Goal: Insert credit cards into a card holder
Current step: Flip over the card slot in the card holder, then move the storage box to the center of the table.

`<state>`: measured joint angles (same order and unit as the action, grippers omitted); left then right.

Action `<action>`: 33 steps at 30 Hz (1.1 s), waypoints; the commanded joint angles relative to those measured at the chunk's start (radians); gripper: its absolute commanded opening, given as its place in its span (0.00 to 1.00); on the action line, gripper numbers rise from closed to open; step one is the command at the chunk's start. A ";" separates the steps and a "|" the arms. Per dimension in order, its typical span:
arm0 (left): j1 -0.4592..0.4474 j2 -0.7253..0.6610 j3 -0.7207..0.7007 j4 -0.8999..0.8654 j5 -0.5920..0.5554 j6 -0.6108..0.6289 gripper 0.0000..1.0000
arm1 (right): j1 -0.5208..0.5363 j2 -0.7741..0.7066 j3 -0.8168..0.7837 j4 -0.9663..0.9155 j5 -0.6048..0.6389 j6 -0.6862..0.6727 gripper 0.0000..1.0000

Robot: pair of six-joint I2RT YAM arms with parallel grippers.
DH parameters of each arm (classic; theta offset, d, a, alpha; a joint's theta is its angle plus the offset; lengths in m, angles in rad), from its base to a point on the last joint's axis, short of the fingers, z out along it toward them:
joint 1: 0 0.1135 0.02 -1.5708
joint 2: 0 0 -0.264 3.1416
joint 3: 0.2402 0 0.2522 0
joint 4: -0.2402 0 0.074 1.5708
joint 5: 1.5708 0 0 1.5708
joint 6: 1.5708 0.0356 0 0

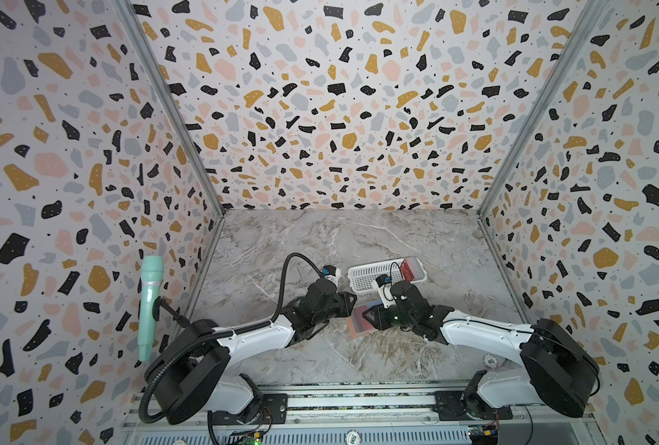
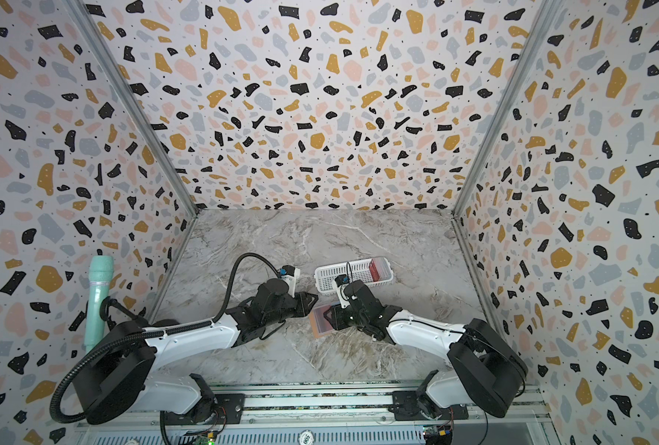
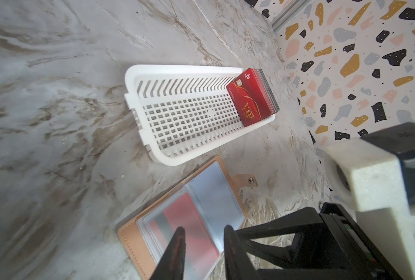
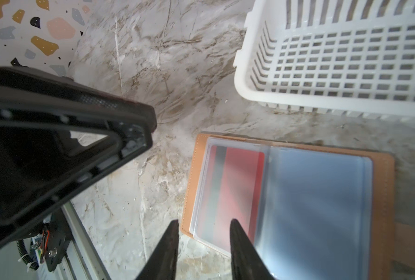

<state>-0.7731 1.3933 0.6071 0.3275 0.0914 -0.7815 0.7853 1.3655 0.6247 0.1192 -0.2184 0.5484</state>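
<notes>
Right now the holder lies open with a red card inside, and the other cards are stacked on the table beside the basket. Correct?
No. The other cards are stacked inside the basket, at one end, not on the table beside it; the left wrist view shows this. The holder does lie open with a red card inside.

You have bare tabletop (image 1: 281,239) left of the basket (image 1: 364,275); the basket sits just behind the card holder (image 4: 189,184), blocking approach there
</notes>
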 commanded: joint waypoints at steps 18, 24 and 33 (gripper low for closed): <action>0.000 0.178 0.126 0.172 0.096 0.016 0.34 | -0.467 0.016 0.301 -0.323 0.083 -0.316 0.67; -0.018 0.202 0.153 0.150 0.095 0.023 0.33 | -0.558 0.173 0.408 -0.344 0.054 -0.379 0.87; -0.024 0.177 0.123 0.142 0.090 0.025 0.33 | -0.620 0.358 0.484 -0.328 -0.019 -0.423 0.99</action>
<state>-0.7933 1.5906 0.7380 0.4496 0.1764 -0.7753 0.1680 1.7103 1.0698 -0.1883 -0.1970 0.1604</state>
